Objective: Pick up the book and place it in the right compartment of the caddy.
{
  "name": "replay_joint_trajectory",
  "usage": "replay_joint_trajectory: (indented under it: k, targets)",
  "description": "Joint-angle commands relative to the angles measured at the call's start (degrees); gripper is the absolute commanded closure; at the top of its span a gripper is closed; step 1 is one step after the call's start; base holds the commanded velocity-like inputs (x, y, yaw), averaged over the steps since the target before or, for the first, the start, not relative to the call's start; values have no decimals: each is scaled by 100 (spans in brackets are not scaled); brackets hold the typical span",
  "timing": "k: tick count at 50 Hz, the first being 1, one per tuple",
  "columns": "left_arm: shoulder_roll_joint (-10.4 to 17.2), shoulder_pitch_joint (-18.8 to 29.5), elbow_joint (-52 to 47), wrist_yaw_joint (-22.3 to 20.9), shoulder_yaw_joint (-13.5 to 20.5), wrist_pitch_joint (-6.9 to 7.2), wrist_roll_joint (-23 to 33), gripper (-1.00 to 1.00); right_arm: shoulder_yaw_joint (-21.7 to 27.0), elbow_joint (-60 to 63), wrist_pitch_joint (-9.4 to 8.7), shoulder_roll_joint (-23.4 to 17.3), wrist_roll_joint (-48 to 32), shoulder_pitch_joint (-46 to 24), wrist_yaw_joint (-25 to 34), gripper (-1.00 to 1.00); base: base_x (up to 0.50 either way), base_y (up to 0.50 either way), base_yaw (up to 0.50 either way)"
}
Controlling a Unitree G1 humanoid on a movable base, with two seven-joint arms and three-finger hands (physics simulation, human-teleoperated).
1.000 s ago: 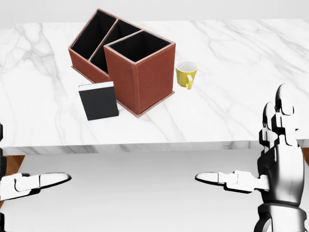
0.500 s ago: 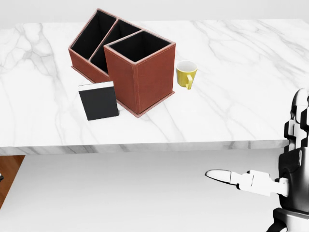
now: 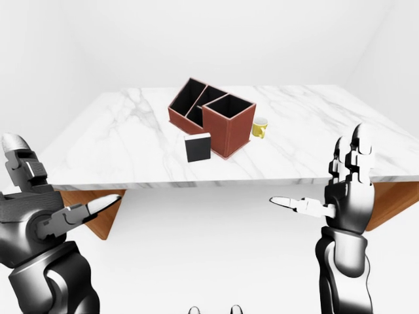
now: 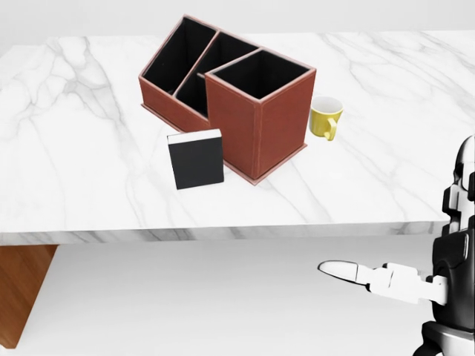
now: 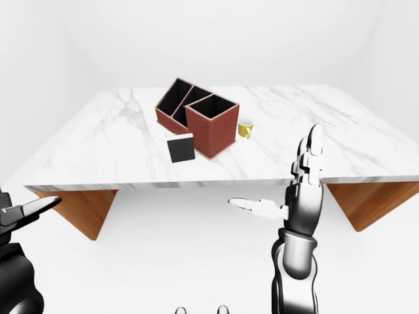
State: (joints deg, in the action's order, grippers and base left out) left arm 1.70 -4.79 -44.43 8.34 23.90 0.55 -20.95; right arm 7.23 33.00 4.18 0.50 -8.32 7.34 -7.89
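Note:
A black book point(image 4: 196, 159) with a white top edge stands upright on the marble table point(image 4: 82, 170), against the lower left side of the red-brown caddy point(image 4: 256, 130). The caddy has four open compartments; the tallest one point(image 4: 260, 74) is on the right in the head view. My left hand point(image 3: 65, 171) is open at the left of the left-eye view, below the table's near edge. My right hand point(image 3: 317, 167) is open at the right, fingers pointing up and thumb pointing left. Both hands hold nothing and are well short of the book.
A yellow mug point(image 4: 324, 119) stands just right of the caddy. The table rests on wooden legs point(image 3: 98, 212), with white floor between me and its near edge. White walls surround the room.
The camera has moved, so the table, caddy and book sit further right and lower in the head view. My left hand has left that view; my right hand has drifted to the right edge.

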Motion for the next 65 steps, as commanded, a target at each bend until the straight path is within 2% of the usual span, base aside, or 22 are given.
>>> replay_joint_trajectory:
  k: [1,3,7,13,21,28,57,65]
  targets:
    - [3,-7,137,6,-83,-78,40,-100,-17,-50,43,0,-17,3,-12,-100,10,45,0]
    - [-14,-27,119,-25,-138,-103,120,-100,-35,0,24,6,-23,25,-1,-100,10,45,0]
    - [-26,-29,146,-79,-217,-77,208,-100,-46,-20,69,6,-14,41,14,-100,10,45,0]
    - [-37,-38,146,-137,-287,-49,302,-100,-43,1,31,5,33,27,40,-100,12,37,0]
    - [-60,-57,192,-268,-449,5,486,-100,-38,36,33,5,132,42,108,-100,16,3,0]
    - [-71,-64,135,-284,-459,79,526,-100,-29,71,-10,12,149,28,102,-100,28,0,0]
    - [-85,-75,183,-325,-469,31,549,-100,-61,13,39,13,134,58,92,-100,39,0,0]
    - [-93,-90,165,-333,-466,30,541,-100,-82,102,-31,22,115,75,97,-100,39,0,0]
